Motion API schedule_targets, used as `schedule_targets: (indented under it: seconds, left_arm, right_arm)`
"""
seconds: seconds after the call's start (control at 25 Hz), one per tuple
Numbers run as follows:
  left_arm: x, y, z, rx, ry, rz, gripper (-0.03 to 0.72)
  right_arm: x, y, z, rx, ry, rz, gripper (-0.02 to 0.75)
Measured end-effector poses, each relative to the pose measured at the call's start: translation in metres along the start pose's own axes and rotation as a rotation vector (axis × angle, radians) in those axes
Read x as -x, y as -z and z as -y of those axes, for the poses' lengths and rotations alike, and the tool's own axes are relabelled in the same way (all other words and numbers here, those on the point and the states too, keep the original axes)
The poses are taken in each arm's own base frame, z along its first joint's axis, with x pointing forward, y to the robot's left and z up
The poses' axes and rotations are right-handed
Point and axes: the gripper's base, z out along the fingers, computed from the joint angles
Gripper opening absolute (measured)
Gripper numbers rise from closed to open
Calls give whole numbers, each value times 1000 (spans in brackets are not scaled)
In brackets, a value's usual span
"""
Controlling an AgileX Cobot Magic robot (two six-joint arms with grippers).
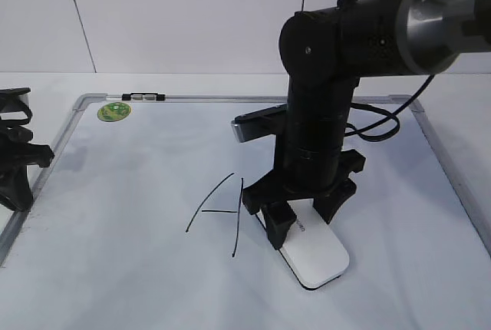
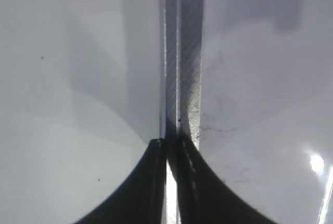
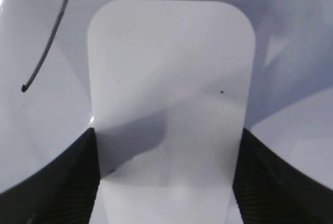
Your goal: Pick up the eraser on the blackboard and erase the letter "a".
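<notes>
The white eraser (image 1: 318,257) lies flat on the blackboard (image 1: 138,268), a white board with a grey frame. My right gripper (image 1: 301,219) points straight down over the eraser's far end, with a jaw against each long side. In the right wrist view the eraser (image 3: 171,67) fills the space between the jaws (image 3: 166,182). A large uppercase "A" (image 1: 219,209) is drawn just left of the eraser; one of its strokes (image 3: 47,52) shows in the wrist view. The small letter "a" is not visible. My left gripper (image 1: 19,188) is shut and empty at the board's left edge.
A round green sticker (image 1: 113,111) sits at the board's far left corner, with a small black clip (image 1: 143,97) on the top frame. The left wrist view shows the shut jaws (image 2: 170,148) above the board's grey frame rail (image 2: 179,78).
</notes>
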Motion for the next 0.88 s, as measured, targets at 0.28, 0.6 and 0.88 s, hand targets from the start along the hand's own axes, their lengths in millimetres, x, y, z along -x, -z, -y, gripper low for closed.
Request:
schedule_targets:
  seconds: [0.28, 0.6, 0.88]
  left_arm:
    - [0, 0, 0, 0, 0, 0, 34]
    - [0, 0, 0, -1, 1, 0, 35]
    - [0, 0, 0, -2, 2, 5, 35]
  right_arm:
    - [-1, 0, 1, -31, -12, -8, 535]
    - [-1, 0, 3, -59, -35, -6, 535]
    - [-1, 2, 22, -30, -107, -12, 535]
